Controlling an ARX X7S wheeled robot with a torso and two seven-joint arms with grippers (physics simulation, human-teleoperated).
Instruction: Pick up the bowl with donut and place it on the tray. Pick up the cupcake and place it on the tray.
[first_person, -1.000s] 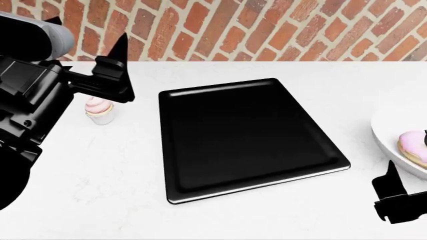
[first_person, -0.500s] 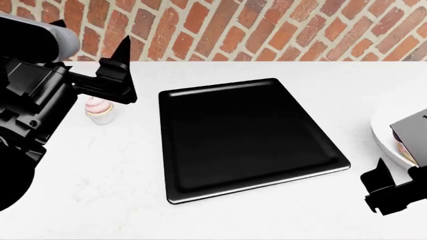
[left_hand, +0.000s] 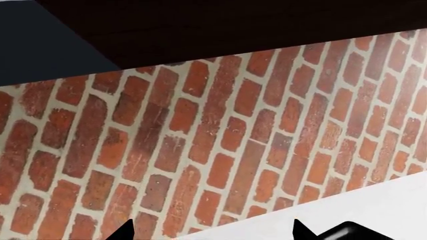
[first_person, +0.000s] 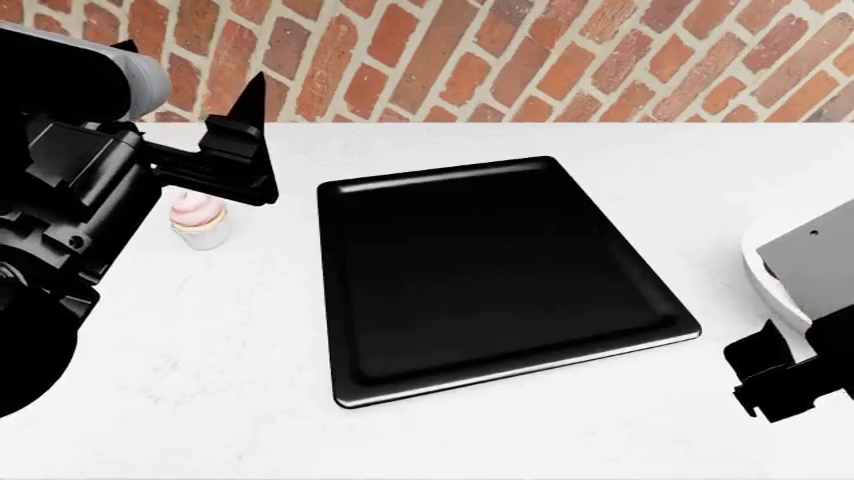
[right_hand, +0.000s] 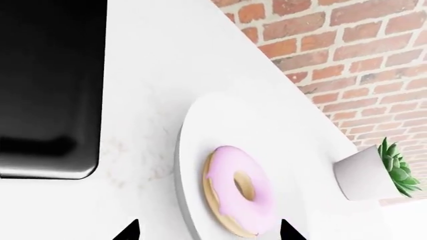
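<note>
The black tray (first_person: 494, 270) lies mid-counter and also shows in the right wrist view (right_hand: 47, 85). The pink-frosted cupcake (first_person: 200, 220) stands left of it. My left gripper (first_person: 238, 150) hovers just above and behind the cupcake, open and empty, pointing at the brick wall (left_hand: 212, 232). The white bowl (right_hand: 193, 150) holds the pink donut (right_hand: 240, 195) right of the tray. Only a sliver of the bowl (first_person: 763, 275) shows in the head view, and the donut is hidden there by my arm. My right gripper (right_hand: 208, 232) is open, its tips either side of the bowl's near rim and donut.
A small white pot with a green succulent (right_hand: 367, 172) stands beyond the bowl near the brick wall. The white counter (first_person: 441, 440) runs back to the wall. My right arm's black body (first_person: 787, 385) is at the counter's front right.
My right arm has swung in over the bowl, and a grey part of it now hides the donut in the head view. My left gripper has shifted slightly up and right above the cupcake.
</note>
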